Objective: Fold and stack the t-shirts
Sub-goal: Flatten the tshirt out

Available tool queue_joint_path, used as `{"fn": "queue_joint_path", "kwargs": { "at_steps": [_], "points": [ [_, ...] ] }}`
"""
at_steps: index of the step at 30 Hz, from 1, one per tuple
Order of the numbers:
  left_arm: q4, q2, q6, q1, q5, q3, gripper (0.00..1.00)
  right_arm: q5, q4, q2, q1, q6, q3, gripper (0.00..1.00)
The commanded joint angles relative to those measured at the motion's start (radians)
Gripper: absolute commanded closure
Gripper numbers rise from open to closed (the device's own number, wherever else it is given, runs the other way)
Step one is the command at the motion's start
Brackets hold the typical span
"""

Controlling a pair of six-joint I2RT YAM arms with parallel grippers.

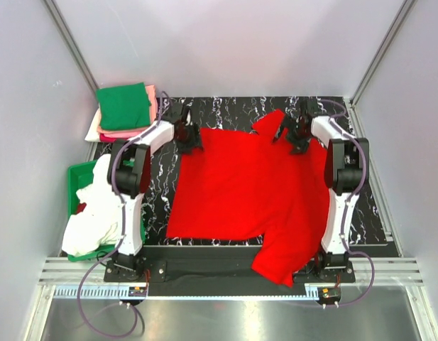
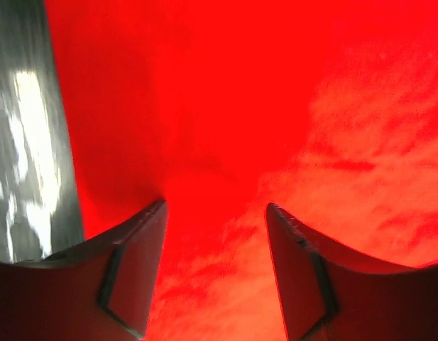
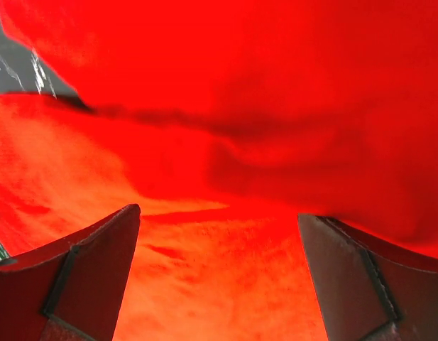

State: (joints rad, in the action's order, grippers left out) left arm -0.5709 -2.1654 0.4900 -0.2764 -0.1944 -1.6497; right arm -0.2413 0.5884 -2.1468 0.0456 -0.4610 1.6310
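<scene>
Corners along the far edge of the red t-shirt (image 1: pixel 240 186) are lying directly beneath the left gripper (image 1: pixel 192 144) and right gripper (image 1: pixel 297 144), both standing spread

Green bin (image 1: pixel 77 177) — black marbled table (image 1: pixel 233 114).

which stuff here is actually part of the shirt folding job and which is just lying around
Part of the job:
- red t-shirt, spread flat
- folded stack at the far left, green tee on top
- white cloth heaped in the green bin, probably more tees

Lying about:
- the green bin itself
- black marbled table
</scene>
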Motion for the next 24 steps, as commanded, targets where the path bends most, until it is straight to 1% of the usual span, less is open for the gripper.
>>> {"fn": "queue_joint_path", "kwargs": {
  "at_steps": [1, 2, 4, 5, 6, 7, 8, 9, 10, 11, 12, 13, 14, 16, 18, 19, 20, 21, 22, 23, 24],
  "points": [
    [-0.066, -0.106, -0.005, 0.019, 0.007, -0.103, 0.42, -0.026, 0.074, -0.131, -0.001, 0.010, 0.163, 0.01],
    [-0.087, -0.126, -0.005, 0.025, -0.002, -0.155, 0.46, -0.041, 0.083, -0.159, -0.001, -0.001, 0.197, 0.01],
    [-0.107, -0.178, -0.007, 0.042, -0.017, -0.209, 0.49, -0.053, 0.125, -0.238, 0.000, -0.007, 0.271, 0.00],
    [-0.130, -0.197, -0.007, 0.049, -0.022, -0.264, 0.49, -0.050, 0.137, -0.266, -0.003, -0.019, 0.355, 0.01],
    [-0.142, -0.233, -0.013, 0.057, -0.033, -0.303, 0.49, -0.055, 0.145, -0.292, -0.001, -0.027, 0.398, 0.00],
    [-0.155, -0.252, -0.016, 0.074, -0.037, -0.336, 0.50, -0.065, 0.165, -0.345, 0.000, -0.033, 0.488, 0.01],
    [-0.174, -0.272, -0.018, 0.083, -0.045, -0.367, 0.50, -0.070, 0.181, -0.376, 0.000, -0.039, 0.544, 0.00],
    [-0.181, -0.305, -0.024, 0.092, -0.057, -0.437, 0.50, -0.073, 0.203, -0.407, -0.001, -0.041, 0.603, 0.00],
    [-0.201, -0.326, -0.027, 0.111, -0.063, -0.473, 0.49, -0.079, 0.243, -0.468, -0.001, -0.044, 0.722, 0.00],
    [-0.216, -0.349, -0.031, 0.121, -0.068, -0.525, 0.49, -0.085, 0.261, -0.498, -0.001, -0.047, 0.780, 0.00],
    [-0.231, -0.391, -0.040, 0.131, -0.077, -0.621, 0.49, -0.090, 0.278, -0.525, -0.001, -0.048, 0.835, 0.00],
    [-0.245, -0.414, -0.048, 0.149, -0.091, -0.677, 0.49, -0.092, 0.298, -0.569, -0.001, -0.056, 0.924, 0.00],
    [-0.248, -0.431, -0.054, 0.158, -0.105, -0.721, 0.49, -0.099, 0.298, -0.584, -0.001, -0.057, 0.953, 0.00],
    [-0.236, -0.455, -0.057, 0.178, -0.141, -0.801, 0.47, -0.137, 0.268, -0.588, -0.001, -0.061, 0.980, 0.00],
    [-0.212, -0.409, -0.059, 0.187, -0.174, -0.789, 0.42, -0.161, 0.251, -0.562, -0.001, -0.065, 0.963, 0.00],
    [-0.202, -0.383, -0.062, 0.187, -0.177, -0.750, 0.39, -0.183, 0.226, -0.514, -0.001, -0.065, 0.910, 0.00],
    [-0.172, -0.349, -0.064, 0.186, -0.186, -0.708, 0.34, -0.193, 0.211, -0.483, -0.001, -0.065, 0.874, 0.00],
    [-0.155, -0.273, -0.061, 0.184, -0.203, -0.672, 0.32, -0.196, 0.199, -0.448, 0.000, -0.062, 0.841, 0.00],
    [-0.141, -0.236, -0.062, 0.178, -0.203, -0.601, 0.30, -0.191, 0.182, -0.377, -0.001, -0.051, 0.781, 0.00],
    [-0.136, -0.156, -0.065, 0.174, -0.200, -0.572, 0.22, -0.190, 0.179, -0.342, 0.000, -0.042, 0.756, 0.00],
    [-0.138, -0.118, -0.068, 0.169, -0.191, -0.546, 0.19, -0.187, 0.185, -0.275, -0.001, -0.032, 0.735, 0.00]
  ]
}}
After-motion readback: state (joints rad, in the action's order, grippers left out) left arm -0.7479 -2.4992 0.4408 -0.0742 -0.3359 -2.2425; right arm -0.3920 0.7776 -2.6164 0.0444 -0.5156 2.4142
